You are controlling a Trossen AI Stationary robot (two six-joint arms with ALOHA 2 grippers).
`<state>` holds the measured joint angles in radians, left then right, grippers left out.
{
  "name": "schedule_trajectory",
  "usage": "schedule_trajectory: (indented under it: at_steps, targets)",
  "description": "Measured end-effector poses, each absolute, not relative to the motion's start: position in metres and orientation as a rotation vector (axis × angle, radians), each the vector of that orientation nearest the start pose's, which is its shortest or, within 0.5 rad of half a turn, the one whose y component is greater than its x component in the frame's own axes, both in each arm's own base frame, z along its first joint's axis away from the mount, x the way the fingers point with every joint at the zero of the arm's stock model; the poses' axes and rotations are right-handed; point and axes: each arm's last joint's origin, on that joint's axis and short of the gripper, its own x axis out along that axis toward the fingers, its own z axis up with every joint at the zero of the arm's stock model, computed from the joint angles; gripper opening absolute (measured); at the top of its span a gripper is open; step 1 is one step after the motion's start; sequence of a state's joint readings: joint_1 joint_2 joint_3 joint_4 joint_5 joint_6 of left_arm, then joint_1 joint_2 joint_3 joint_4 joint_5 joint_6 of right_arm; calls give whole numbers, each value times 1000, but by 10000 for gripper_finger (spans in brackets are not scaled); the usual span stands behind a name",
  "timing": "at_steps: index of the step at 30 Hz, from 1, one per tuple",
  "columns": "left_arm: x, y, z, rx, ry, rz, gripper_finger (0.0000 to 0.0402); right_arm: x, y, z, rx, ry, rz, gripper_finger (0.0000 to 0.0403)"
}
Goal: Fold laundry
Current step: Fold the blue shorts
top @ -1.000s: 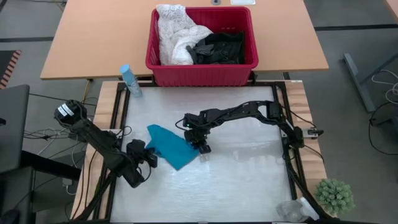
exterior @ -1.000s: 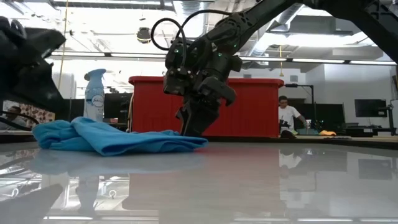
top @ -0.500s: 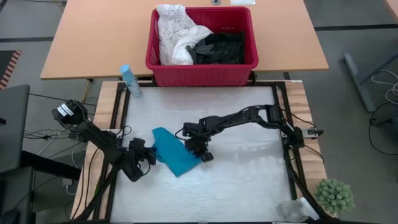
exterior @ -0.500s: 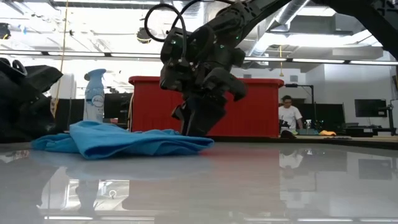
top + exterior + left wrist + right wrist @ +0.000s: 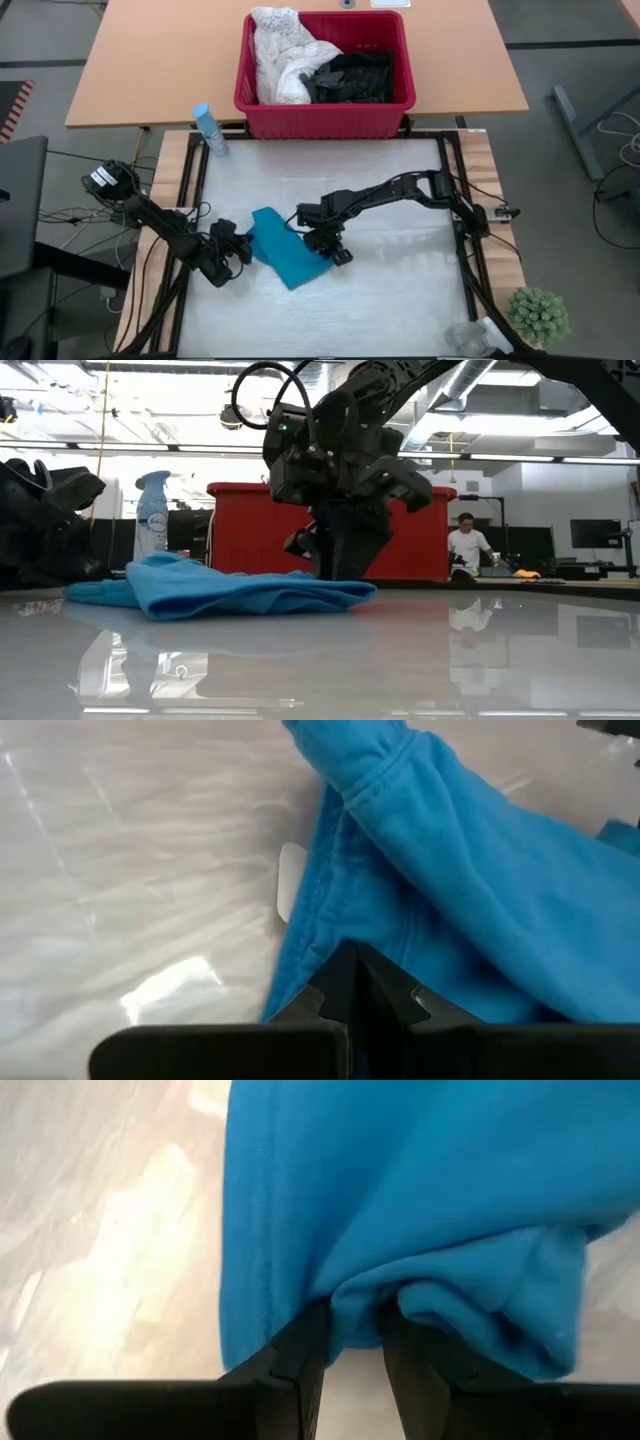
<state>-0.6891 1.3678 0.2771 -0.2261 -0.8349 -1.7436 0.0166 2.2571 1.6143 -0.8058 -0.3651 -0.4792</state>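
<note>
While the teal garment point(image 5: 287, 255) lies rumpled a little left of centre in the overhead picture, on the pale table point(image 5: 400, 300), both arms meet it from opposite sides. The left gripper point(image 5: 240, 252) sits at the cloth's left edge, and its wrist camera shows the two dark fingers point(image 5: 357, 988) pressed together over the blue fabric point(image 5: 450, 910), with none of it pinched between them. The right gripper point(image 5: 335, 252) reaches in from the right of the frame to the garment's right edge; its wrist picture shows the fingers point(image 5: 300, 1355) standing partly apart with a thick fold of the teal cloth point(image 5: 400, 1200) clamped in the gap. From table height the garment point(image 5: 220, 588) forms a low heap left of centre, with the right gripper point(image 5: 345, 565) planted on its right end. At the top centre of the overhead picture a red basket point(image 5: 325, 105) stands on a wooden table point(image 5: 150, 60), holding a white lacy garment point(image 5: 280, 55) on its left and black garments point(image 5: 350, 78) on its right. A blue spray bottle point(image 5: 208, 130) stands just left of the basket's lower corner.
</note>
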Motion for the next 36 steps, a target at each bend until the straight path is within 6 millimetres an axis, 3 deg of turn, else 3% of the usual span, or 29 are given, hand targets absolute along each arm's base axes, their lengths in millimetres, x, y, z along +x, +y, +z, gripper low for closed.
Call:
schedule_trajectory:
  at_steps: [5, 12, 16, 20, 23, 27, 32, 36]
  targets:
    - [134, -83, 88, -705, 504, 790, 0, 429, 11, 134, -104, 1300, 552, 112]
    - [134, -83, 88, -706, 499, 790, 0, 422, -33, 176, -16, 1278, 157, 102]
    - [134, -83, 89, -714, 487, 793, 0, 414, -50, 193, 62, 1268, 93, 102]
    - [136, -83, 89, -728, 461, 787, 0, 411, -52, 216, 134, 1176, 135, 102]
    - [138, -84, 90, -742, 427, 780, 0, 411, -39, 245, 129, 1023, 223, 102]
    - [140, -86, 91, -763, 407, 767, 0, 420, -1, 267, 43, 841, 301, 102]
    - [144, -88, 93, -810, 386, 747, 0, 432, 50, 270, -159, 707, 188, 102]
    - [151, -86, 95, -846, 399, 742, 0, 439, 71, 263, -214, 656, 121, 103]
